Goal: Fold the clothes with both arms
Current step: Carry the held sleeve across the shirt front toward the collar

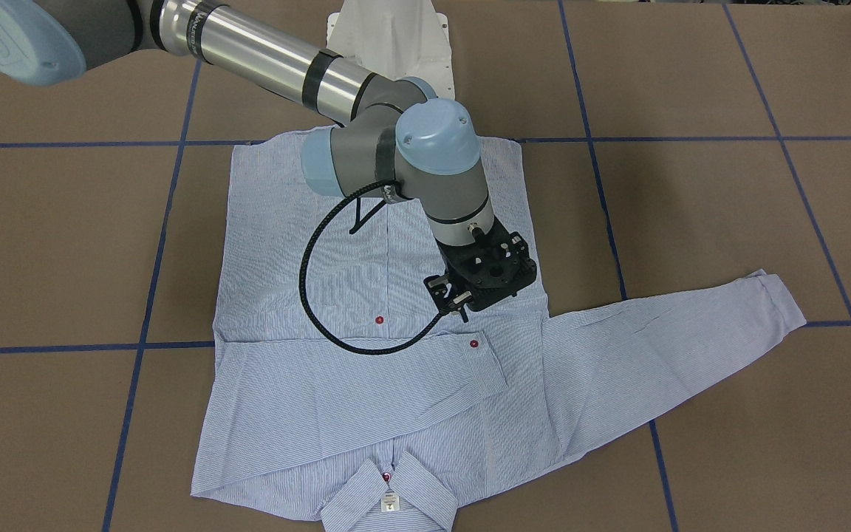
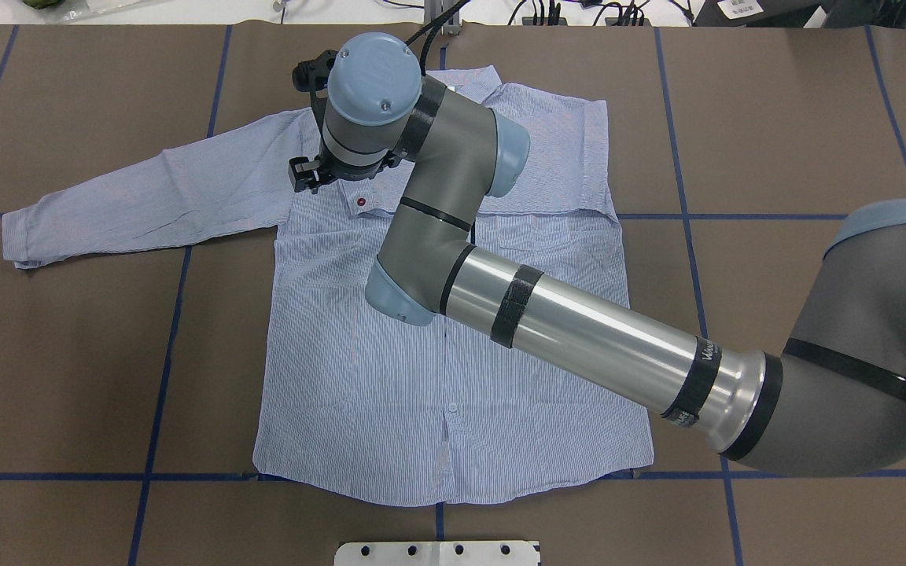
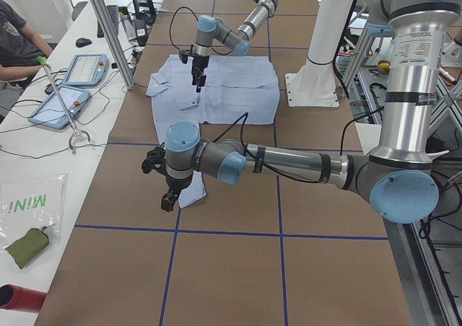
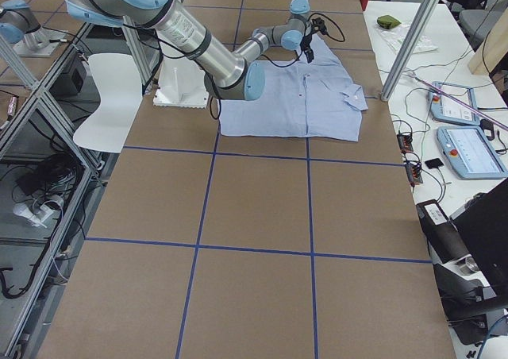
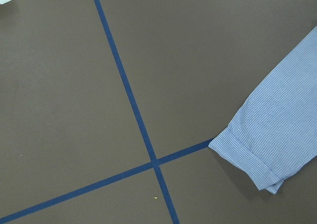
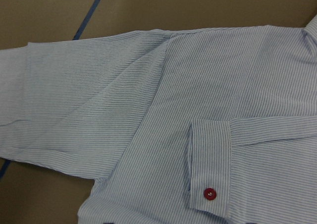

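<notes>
Brown table (image 1: 728, 236) gridded with blue tape lines (image 1: 691, 138), white pedestal base (image 1: 425, 44) top centre. Side view: tablet (image 3: 59, 107) upper left, green pouch (image 3: 27, 247) lower left.

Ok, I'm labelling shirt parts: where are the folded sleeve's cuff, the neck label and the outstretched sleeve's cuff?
folded sleeve's cuff (image 1: 486, 369), exterior front-facing view, the cuff's striped middle.
neck label (image 1: 391, 504), exterior front-facing view, its white middle.
outstretched sleeve's cuff (image 1: 780, 299), exterior front-facing view, the cuff's middle.

Light blue, white-striped shirt (image 1: 285, 244); red buttons (image 1: 379, 320)

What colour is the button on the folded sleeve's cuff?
Red; the button shows best in the right wrist view.
</notes>
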You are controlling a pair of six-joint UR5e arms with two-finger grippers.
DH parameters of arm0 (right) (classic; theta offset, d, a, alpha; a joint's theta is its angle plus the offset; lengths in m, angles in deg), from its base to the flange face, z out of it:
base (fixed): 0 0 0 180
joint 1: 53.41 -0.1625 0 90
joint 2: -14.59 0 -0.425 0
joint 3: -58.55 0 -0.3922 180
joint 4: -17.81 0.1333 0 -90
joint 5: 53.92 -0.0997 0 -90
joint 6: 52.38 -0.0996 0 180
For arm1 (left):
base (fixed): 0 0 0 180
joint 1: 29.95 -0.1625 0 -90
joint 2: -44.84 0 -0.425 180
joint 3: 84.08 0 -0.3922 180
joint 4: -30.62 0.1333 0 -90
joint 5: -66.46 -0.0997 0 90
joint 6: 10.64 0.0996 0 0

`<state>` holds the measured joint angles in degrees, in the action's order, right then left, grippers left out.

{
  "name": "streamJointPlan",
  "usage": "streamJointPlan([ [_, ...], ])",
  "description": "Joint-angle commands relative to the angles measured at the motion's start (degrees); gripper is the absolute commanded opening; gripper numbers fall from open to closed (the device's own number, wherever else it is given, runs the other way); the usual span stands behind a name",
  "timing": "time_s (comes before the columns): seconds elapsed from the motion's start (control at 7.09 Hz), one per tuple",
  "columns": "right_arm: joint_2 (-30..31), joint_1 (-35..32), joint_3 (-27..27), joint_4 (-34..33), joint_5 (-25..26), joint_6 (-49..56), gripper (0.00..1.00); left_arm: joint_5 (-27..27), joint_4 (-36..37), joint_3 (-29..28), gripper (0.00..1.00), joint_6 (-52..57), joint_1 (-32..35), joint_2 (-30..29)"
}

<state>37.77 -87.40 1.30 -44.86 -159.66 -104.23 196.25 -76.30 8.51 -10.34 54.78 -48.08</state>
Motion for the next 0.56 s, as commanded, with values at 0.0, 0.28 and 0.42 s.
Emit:
streamJointPlan([
  [0.0, -0.06, -0.02, -3.37, -4.09, -0.42, -6.21, 0.99, 0.03, -11.06, -5.18, 0.99, -9.3, -0.7, -0.42],
  [0.28, 0.2, -2.46, -13.56, -23.83, -3.13, -6.15, 0.99, -0.06, -25.56, -11.52, 0.99, -26.38, -5.77, -0.43],
  [0.42, 1.07, -4.57, -15.51, -27.65, -5.15, -6.33, 0.99, -0.06, -31.98, -13.02, 0.99, -36.32, -8.58, 0.18],
])
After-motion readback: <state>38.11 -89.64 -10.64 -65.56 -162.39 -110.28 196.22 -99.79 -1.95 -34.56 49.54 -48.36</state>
